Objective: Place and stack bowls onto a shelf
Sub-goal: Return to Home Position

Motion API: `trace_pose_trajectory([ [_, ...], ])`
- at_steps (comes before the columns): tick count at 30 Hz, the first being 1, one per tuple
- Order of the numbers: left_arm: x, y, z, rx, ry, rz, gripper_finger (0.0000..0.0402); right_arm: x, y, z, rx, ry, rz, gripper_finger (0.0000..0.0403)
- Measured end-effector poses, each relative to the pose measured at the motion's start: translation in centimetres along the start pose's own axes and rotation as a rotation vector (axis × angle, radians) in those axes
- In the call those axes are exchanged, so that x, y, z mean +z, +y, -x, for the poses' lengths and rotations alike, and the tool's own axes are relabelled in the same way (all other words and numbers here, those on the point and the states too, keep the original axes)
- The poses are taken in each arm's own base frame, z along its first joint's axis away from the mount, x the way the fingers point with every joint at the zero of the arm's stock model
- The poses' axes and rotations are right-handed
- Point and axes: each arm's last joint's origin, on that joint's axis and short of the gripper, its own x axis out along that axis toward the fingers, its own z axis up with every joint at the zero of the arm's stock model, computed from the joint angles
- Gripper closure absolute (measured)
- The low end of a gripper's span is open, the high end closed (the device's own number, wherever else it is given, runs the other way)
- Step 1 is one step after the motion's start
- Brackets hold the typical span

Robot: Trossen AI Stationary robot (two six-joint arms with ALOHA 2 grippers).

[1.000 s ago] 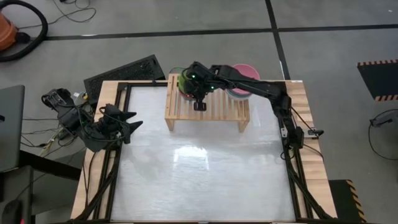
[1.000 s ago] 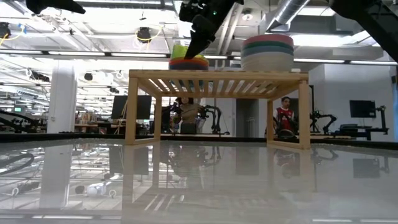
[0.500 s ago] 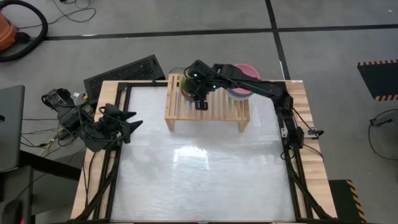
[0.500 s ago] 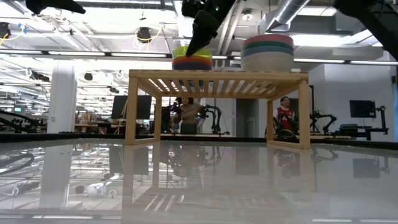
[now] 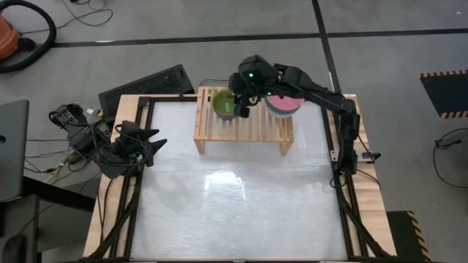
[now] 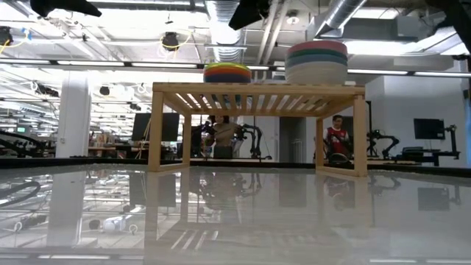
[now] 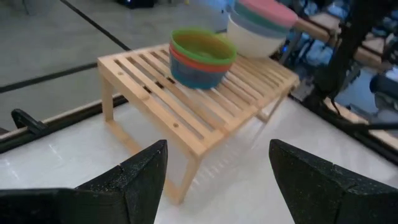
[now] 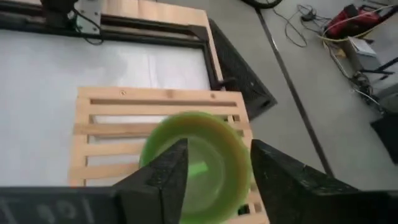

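The light-wood shelf [image 5: 256, 129] stands at the table's far middle. On its left part sits a stack of small bowls [image 6: 227, 72] with the lime green bowl [image 5: 223, 102] on top, above a red-orange and a blue one [image 7: 200, 59]. On its right part stands a stack of larger bowls [image 6: 316, 62] with a pale pink one [image 5: 285, 102] on top. My right gripper [image 8: 217, 180] hangs open above the lime green bowl [image 8: 196, 158], clear of it, high in the low view [image 6: 246, 11]. My left gripper [image 7: 217, 180] waits open at the table's left edge [image 5: 150, 142].
A black mesh panel lies beyond the table's far left corner. The white table top [image 5: 234, 197] spreads wide in front of the shelf. A person [image 6: 338, 136] stands in the room far behind the table.
My right gripper has opened and let go of the lime green bowl, then risen and drawn a little toward the table's right. The bowl, tilted a second ago, now sits level on the small stack.
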Motion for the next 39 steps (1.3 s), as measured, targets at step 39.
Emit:
trace_pose_trajectory([
  [39, 5.0, 2.9, 2.3, -0.116, -0.247, 0.137, 0.0136, -19.2, 3.0, 31.1, 0.166, -0.614, -0.373, 0.0280],
])
